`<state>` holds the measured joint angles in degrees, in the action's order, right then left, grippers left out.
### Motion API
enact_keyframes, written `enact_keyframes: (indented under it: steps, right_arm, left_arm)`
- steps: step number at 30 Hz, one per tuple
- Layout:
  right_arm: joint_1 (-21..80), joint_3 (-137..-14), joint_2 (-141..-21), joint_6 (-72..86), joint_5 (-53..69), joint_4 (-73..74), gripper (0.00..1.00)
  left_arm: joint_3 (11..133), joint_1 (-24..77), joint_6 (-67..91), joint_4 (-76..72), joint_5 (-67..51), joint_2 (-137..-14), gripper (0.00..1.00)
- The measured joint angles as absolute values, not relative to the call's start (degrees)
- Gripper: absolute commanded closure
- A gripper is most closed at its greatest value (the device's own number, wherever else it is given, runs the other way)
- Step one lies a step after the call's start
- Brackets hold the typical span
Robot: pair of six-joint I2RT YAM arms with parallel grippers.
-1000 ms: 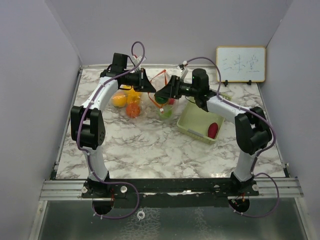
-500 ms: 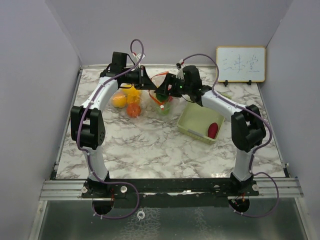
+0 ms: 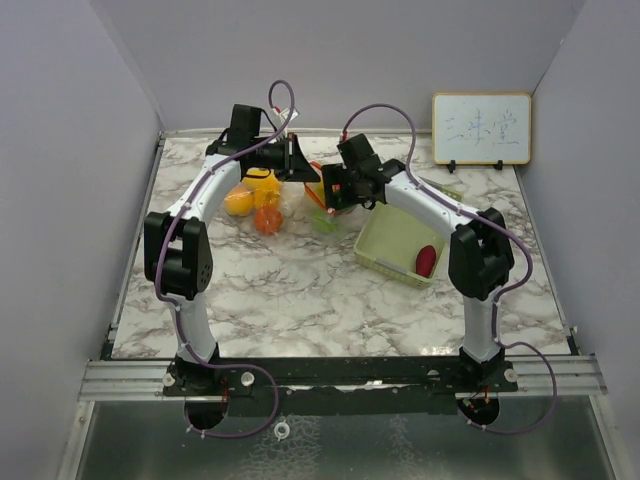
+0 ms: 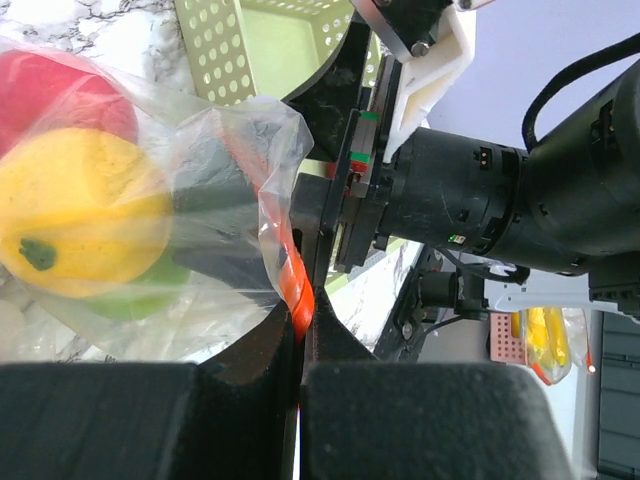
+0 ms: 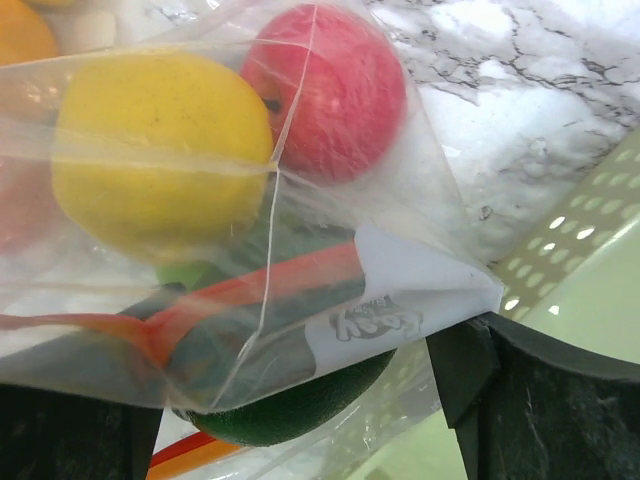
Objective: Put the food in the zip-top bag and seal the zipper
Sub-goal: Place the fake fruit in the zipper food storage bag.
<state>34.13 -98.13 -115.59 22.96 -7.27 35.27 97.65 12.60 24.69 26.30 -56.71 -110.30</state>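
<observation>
The clear zip-top bag [image 3: 322,205] hangs between my two grippers at the back of the table. My left gripper [image 4: 298,318] is shut on the bag's orange zipper strip [image 4: 290,285]. In the right wrist view a yellow fruit [image 5: 160,150], a red fruit [image 5: 330,90] and a dark green one [image 5: 290,405] lie inside the bag. My right gripper [image 5: 300,400] stands open at the bag's mouth, its fingers [image 5: 490,390] apart from the green fruit. More food, yellow [image 3: 239,201] and orange [image 3: 266,221], lies beside the bag under the left arm. A dark red piece [image 3: 427,260] is in the basket.
The pale green perforated basket [image 3: 385,250] stands right of the bag, close under my right arm. A small whiteboard [image 3: 481,128] leans on the back wall at the right. Grey walls enclose the marble table on three sides.
My right gripper has opened wide and it has turned and come down toward the bag's mouth. The left gripper has shifted slightly right, still gripping the zipper strip.
</observation>
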Motion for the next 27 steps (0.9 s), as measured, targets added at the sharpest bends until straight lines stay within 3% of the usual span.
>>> enact_keyframes:
  steps: [19,24,27]
  right_arm:
    - [33.4,-104.8,-105.4,16.8,-0.1,39.1,0.00]
    - [32.2,-109.4,-105.1,19.6,-4.4,46.3,0.00]
    - [30.2,-106.2,-102.6,21.2,-9.1,51.7,0.00]
  left_arm:
    - [97.6,12.1,24.9,26.0,-57.6,-110.3,1.00]
    - [97.6,12.1,25.0,25.9,-57.6,-110.3,1.00]
    - [97.6,12.1,25.1,25.5,-57.9,-110.3,1.00]
